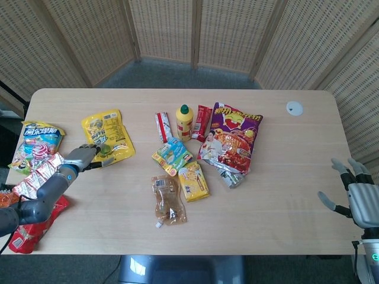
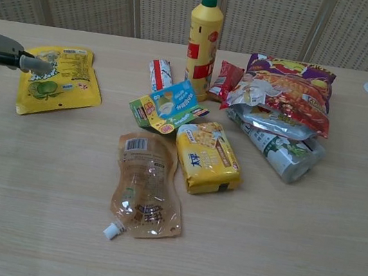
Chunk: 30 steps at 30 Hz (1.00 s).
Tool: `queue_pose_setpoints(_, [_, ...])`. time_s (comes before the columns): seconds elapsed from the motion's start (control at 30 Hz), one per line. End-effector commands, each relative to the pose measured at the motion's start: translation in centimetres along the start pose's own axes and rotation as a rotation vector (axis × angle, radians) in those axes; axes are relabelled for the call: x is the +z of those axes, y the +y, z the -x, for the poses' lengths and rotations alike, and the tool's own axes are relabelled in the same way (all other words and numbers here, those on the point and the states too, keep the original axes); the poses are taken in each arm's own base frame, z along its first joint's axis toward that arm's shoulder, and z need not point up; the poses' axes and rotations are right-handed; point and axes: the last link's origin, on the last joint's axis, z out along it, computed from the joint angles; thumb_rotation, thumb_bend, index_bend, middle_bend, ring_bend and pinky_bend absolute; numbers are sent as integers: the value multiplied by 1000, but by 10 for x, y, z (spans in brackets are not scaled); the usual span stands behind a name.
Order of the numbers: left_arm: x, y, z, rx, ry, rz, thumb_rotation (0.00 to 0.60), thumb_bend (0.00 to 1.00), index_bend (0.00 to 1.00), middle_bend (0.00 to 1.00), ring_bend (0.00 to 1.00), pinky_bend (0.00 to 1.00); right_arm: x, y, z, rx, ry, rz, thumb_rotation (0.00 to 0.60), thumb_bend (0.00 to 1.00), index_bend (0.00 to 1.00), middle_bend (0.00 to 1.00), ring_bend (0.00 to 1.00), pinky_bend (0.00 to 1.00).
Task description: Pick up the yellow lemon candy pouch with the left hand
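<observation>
Lemon pouch [image 1: 107,136] flat on bench [image 1: 284,195], upper left of frame. Left robot hand [image 1: 83,157] at its near-left edge – fingers apart, holding nothing. Advised: slide fingertips under edge, pinch firmly – avoid pushing pouch away.

the left arm reaches in low from the left table edge, forearm angled up and to the right. the left hand [image 1: 83,157] lies flat with fingers [image 2: 33,64] stretched forward, nothing in its grasp. the right hand [image 1: 358,195] hangs off the right edge, upright, fingers spread apart, holding nothing.
</observation>
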Motion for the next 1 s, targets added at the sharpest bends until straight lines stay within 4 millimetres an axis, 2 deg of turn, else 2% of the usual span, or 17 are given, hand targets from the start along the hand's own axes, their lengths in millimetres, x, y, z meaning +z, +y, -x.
queue_pose_setpoints(0.03, [5,5,6,19,-46,-11,0,238,0,0,0,0,-1,1,-1,1,0,3,42,263,76,248,0,0])
queue_pose_setpoints(0.33, [13,20,13,43,-94,-13,0,239,0,0,0,0,-7,3,-3,0,5,16,43,263,76,249,0,0])
queue_pose_setpoints(0.53, [17,38,17,68,-116,13,0,238,0,0,0,0,-8,3,-4,1,8,19,41,265,76,247,0,0])
queue_pose_setpoints(0.8, [19,77,21,74,-135,98,0,238,0,0,0,0,-10,5,-6,-1,14,26,40,264,74,247,0,0])
queue_pose_setpoints(1.0, [7,116,15,-41,-112,234,0,238,0,0,0,0,-11,6,-8,-3,22,29,42,262,72,247,0,0])
